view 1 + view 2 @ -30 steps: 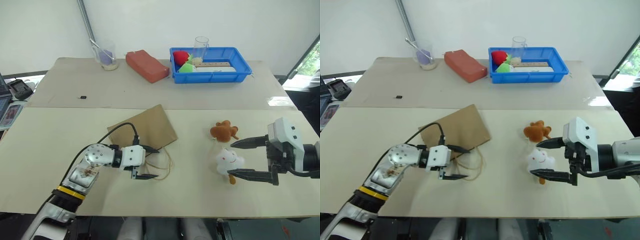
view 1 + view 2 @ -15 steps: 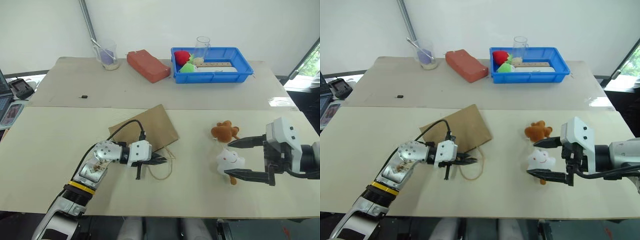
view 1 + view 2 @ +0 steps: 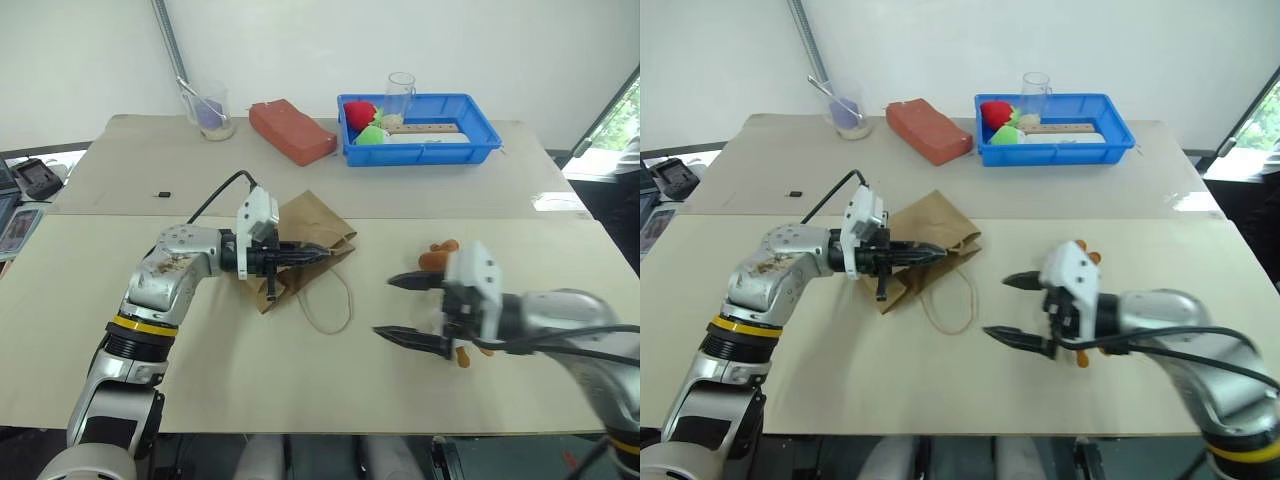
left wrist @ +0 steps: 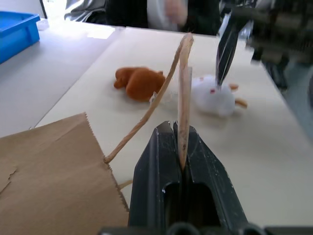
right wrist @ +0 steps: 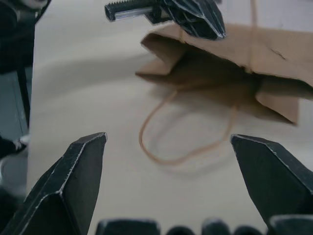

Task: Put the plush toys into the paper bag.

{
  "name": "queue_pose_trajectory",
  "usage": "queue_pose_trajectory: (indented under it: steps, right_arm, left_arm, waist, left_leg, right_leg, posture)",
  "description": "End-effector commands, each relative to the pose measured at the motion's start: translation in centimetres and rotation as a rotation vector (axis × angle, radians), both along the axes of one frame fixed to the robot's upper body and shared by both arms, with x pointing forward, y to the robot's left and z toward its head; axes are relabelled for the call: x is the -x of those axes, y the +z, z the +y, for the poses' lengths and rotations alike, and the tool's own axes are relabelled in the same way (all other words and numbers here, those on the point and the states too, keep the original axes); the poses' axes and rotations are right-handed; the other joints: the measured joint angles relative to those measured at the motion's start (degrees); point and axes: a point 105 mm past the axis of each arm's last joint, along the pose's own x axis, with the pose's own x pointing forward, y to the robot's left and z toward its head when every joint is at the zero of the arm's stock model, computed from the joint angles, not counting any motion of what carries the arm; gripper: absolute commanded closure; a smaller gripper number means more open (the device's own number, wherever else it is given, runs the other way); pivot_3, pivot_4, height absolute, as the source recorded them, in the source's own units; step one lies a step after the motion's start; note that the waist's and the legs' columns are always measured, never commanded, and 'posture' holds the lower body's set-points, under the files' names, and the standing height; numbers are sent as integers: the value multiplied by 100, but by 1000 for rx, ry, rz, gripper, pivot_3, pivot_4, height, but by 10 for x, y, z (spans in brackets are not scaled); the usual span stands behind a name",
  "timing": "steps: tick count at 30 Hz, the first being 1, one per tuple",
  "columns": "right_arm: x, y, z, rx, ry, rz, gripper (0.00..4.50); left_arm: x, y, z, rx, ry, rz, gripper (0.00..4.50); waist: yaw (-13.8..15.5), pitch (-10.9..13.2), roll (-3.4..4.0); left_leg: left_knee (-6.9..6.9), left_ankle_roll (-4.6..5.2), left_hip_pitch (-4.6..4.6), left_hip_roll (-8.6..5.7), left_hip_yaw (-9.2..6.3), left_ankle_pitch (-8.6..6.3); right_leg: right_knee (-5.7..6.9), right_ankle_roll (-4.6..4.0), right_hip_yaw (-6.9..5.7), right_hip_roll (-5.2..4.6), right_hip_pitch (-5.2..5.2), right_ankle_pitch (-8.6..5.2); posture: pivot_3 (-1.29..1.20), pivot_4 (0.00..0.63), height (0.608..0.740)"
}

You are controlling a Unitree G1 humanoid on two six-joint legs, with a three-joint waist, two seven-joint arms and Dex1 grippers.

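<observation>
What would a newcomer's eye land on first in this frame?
The left gripper, shut on a cord handle, lifts one edge of the paper bag at mid-table. To its right the right gripper hangs wide open over the table, with the two plush toys beside it.

So the two head cams sit up high, side by side, looking forward and down over the long beige tabletop [image 3: 560, 240], far enough back to catch the shallow blue plastic tray [image 3: 482, 148] at the far edge, and both show pretty much the same scene with a slight sideways offset. The left wrist cam is super close, peering along its own closed black two-finger gripper [image 4: 181, 147] toward the other arm. The right wrist cam looks back the opposite way between its wide-spread black two-finger gripper [image 5: 188, 166]. All four views share the crumpled brown kraft paper bag [image 3: 940, 238].
</observation>
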Motion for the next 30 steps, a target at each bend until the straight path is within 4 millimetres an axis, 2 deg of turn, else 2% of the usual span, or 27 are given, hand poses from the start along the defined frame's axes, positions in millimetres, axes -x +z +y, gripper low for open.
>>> queue_pose_trajectory:
  steps: [1, 2, 3, 9, 14, 15, 23, 30]
  right_arm:
    - [-15, -4, 18, -20, -13, -53, 0]
    - [-22, -7, 25, -35, -27, -59, 0]
    - [-31, -10, 32, -55, -46, -70, 540]
    - [-59, -14, 59, -196, -128, -60, 2567]
    - [-76, -32, 77, -198, -187, -69, 4289]
    - [-79, -34, 80, -201, -198, -74, 4473]
    - [-104, -43, 99, -259, -303, -80, 4473]
    - [-111, -81, 95, -177, -375, -18, 4473]
  left_arm:
    - [-2, 17, -2, 79, 21, 35, 4435]
    - [-2, 18, -3, 97, 28, 54, 4435]
    - [-3, 19, -4, 118, 35, 78, 4500]
    - [-1, 19, -10, 155, 49, 148, 4500]
    - [2, 22, -13, 180, 50, 179, 4500]
    - [2, 23, -13, 183, 51, 183, 4500]
    - [4, 23, -15, 174, 47, 197, 4500]
    - [-7, 34, 0, 180, 120, 155, 4500]
  waist:
    - [-1, 0, -2]
    - [-6, 0, -2]
    - [-7, 0, -2]
    - [-33, 0, -2]
    - [-59, -1, -2]
    - [-68, -1, -2]
    - [-110, -1, -2]
    - [-104, -1, -2]
  left_leg:
    - [0, 0, 0, 0, -2, 0]
    - [0, 0, -1, 1, -5, 0]
    - [1, 0, 0, 0, -5, 0]
    - [-2, -1, -4, -1, -10, 1]
    - [-3, -1, -2, -3, -13, 1]
    - [-4, -1, 0, -4, -13, 1]
    - [-8, -5, 1, 0, -16, 3]
    - [-9, -6, 0, -6, -18, 3]
  right_leg:
    - [1, 0, -2, 0, 0, 0]
    - [0, -1, -4, 0, 0, 0]
    - [0, -1, -4, 0, 0, 1]
    - [5, -3, -5, -2, -9, 2]
    - [6, -4, -7, -4, -9, 3]
    - [8, -4, -7, -4, -9, 3]
    - [13, -8, -6, -2, -14, 5]
    - [12, -8, -6, -7, -14, 5]
  posture:
    - [0, 150, 740]
    - [0, 150, 740]
    - [0, 150, 740]
    - [0, 150, 740]
    - [0, 150, 740]
    - [0, 150, 740]
    - [0, 150, 740]
    - [0, 150, 740]
